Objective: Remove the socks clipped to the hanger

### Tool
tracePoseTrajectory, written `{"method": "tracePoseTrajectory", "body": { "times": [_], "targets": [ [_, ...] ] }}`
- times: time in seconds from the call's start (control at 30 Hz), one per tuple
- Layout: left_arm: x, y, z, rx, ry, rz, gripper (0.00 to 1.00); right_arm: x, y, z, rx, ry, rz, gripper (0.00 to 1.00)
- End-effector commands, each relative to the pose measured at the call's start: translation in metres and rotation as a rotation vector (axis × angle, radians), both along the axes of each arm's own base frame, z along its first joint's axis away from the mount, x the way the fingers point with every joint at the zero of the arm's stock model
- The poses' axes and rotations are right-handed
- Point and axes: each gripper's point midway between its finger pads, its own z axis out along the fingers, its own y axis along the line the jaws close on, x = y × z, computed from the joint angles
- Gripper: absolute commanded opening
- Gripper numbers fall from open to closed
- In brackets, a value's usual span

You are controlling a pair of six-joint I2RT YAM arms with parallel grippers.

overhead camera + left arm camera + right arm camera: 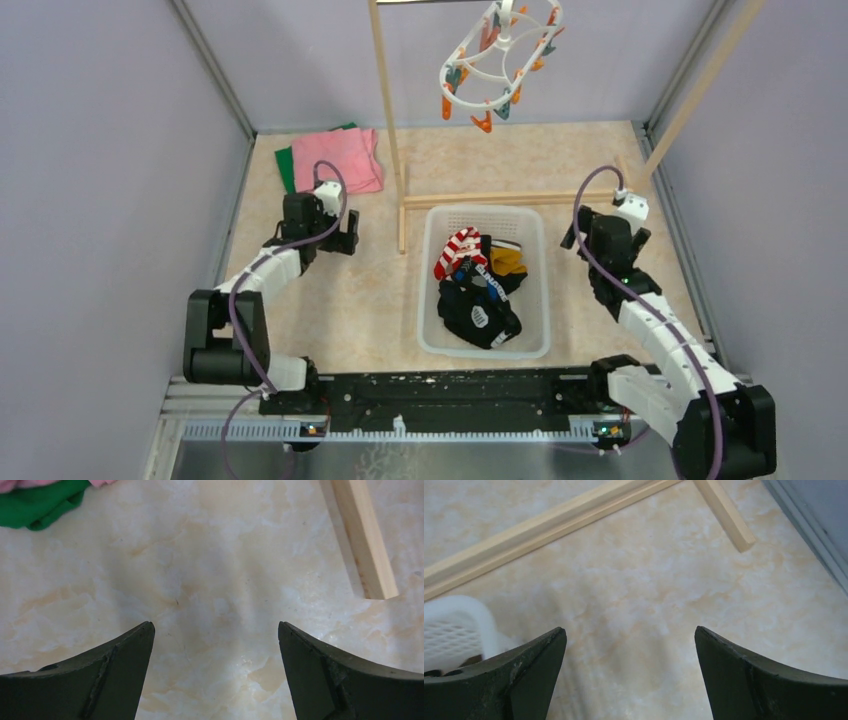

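You have pale lavender walls [100, 150] closing the work area on three sides, with grey metal posts [217, 70] running up the back corners. The tabletop [370, 300] is beige and marbled, evenly lit. A wooden rack [385, 100] stands toward the back, its base bars flat on that surface.

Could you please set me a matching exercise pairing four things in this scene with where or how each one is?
Things:
1. socks
2. hanger
3. pink cloth
4. right gripper

Places or states:
A. up beside the wooden rack, no sock on its pegs
B. open over bare tabletop, right of the basket
C. piled in the white basket
D. far left of the table, overlapping a green cloth

Pairs: 1-C, 2-A, 3-D, 4-B
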Motion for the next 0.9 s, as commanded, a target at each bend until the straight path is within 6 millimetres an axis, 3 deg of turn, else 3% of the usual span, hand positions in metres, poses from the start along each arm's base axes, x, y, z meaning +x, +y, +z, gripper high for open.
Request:
{"method": "tracePoseTrajectory", "body": {
  "times": [0.0,0.1,0.23,0.33,0.43,0.5,0.6,0.73,0.8,0.87],
  "targets": [
    [0.024,0.005,-0.005,-0.023,-0.174,0.060,0.99,0.011,-0.046,0.024,-0.180,-0.256,-0.189,0.99],
    [0.025,0.006,-0.009,-0.037,-0.239,0.073,0.99,0.002,-0.057,0.005,-0.233,-0.309,-0.225,0.99],
    [0.024,0.004,-0.002,-0.089,-0.371,0.091,0.99,0.005,-0.062,-0.016,-0.238,-0.311,-0.242,0.99],
    [0.022,-0.003,-0.003,-0.078,-0.425,0.030,0.99,0.011,-0.064,-0.020,-0.222,-0.360,-0.252,0.99],
    [0.023,0.004,-0.002,-0.053,-0.441,0.061,0.99,0.023,-0.065,-0.019,-0.249,-0.381,-0.244,0.99],
    [0.020,0.012,0.010,-0.041,-0.534,0.098,0.99,0.031,-0.061,-0.024,-0.261,-0.373,-0.215,0.99],
    [0.010,0.016,0.004,-0.045,-0.574,0.128,0.99,0.030,-0.059,-0.027,-0.280,-0.399,-0.191,0.99],
    [-0.010,-0.004,0.015,-0.039,-0.720,-0.027,0.99,0.031,-0.040,-0.026,-0.290,-0.433,-0.063,0.99],
    [-0.001,0.006,0.004,-0.038,-0.635,0.044,0.99,0.031,-0.027,-0.030,-0.317,-0.438,0.023,0.99],
    [0.013,0.012,-0.006,-0.046,-0.542,0.102,0.99,0.034,-0.027,-0.028,-0.347,-0.470,0.029,0.99]
  ]
}}
